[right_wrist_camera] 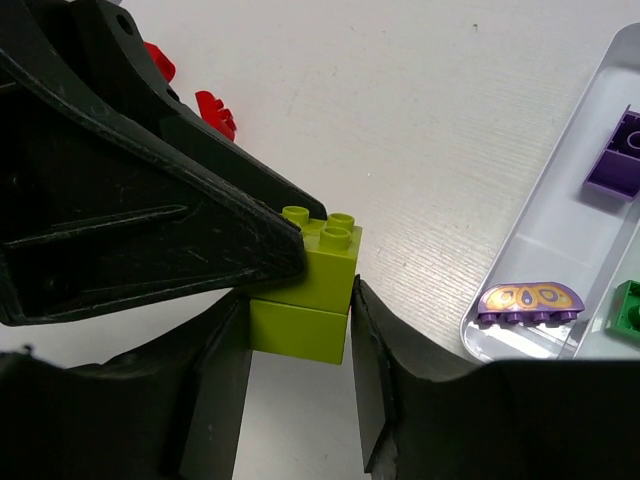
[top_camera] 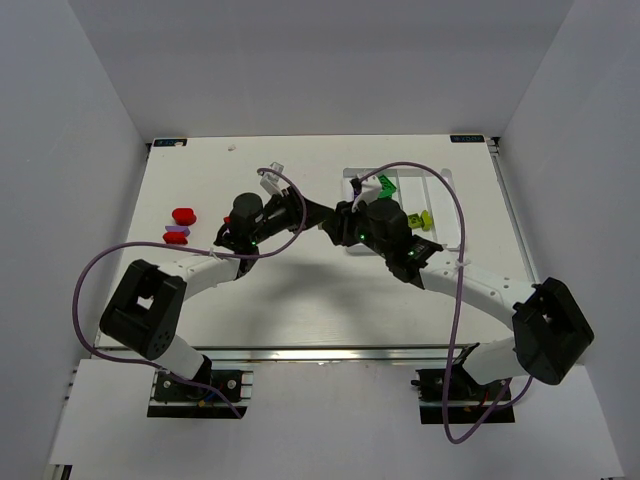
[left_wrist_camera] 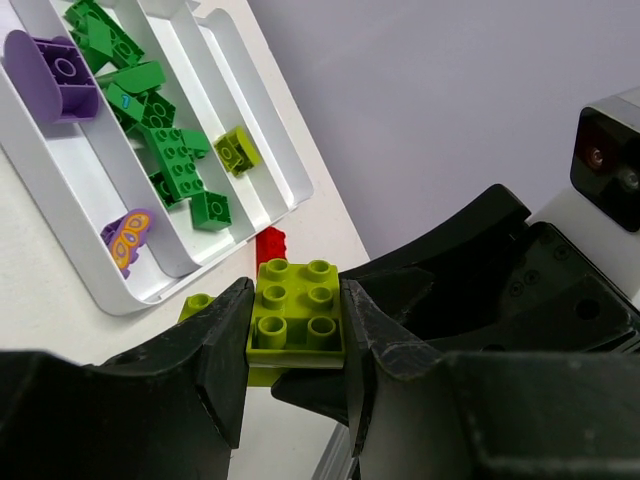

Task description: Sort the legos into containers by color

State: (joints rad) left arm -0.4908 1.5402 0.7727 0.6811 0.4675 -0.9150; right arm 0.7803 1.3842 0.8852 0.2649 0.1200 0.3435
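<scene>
Gripping from both sides now: the left tool [left_wrist_camera: 295, 335] is clamped, partly open, on the upper yellow-green studded plastic brick [left_wrist_camera: 298, 300]. The right tool [right_wrist_camera: 298, 345] has its jaws pressed against the lower yellow-green plastic brick [right_wrist_camera: 298, 332] stuck beneath it. The pair hangs between the two arms over the white tabletop [top_camera: 330, 305], just beside the end of the shallow white divided plastic tray [left_wrist_camera: 70, 170]. It looks like a pull-apart, or else a handover; I can't tell which.

On progress, I'd call it well past halfway. A pile of green bricks [left_wrist_camera: 150, 120] fills one compartment. A purple rounded brick [left_wrist_camera: 60, 70] and a purple butterfly-printed piece [left_wrist_camera: 128, 240] share the next. A lone yellow-green brick [left_wrist_camera: 237, 150] sits in a third. Left to do are this stuck pair, plus the red bricks [top_camera: 183, 215] and a small purple brick [top_camera: 177, 236] lying out on the tabletop, one red brick right beside the tray, the others well apart from it. No red shows in the tray.
</scene>
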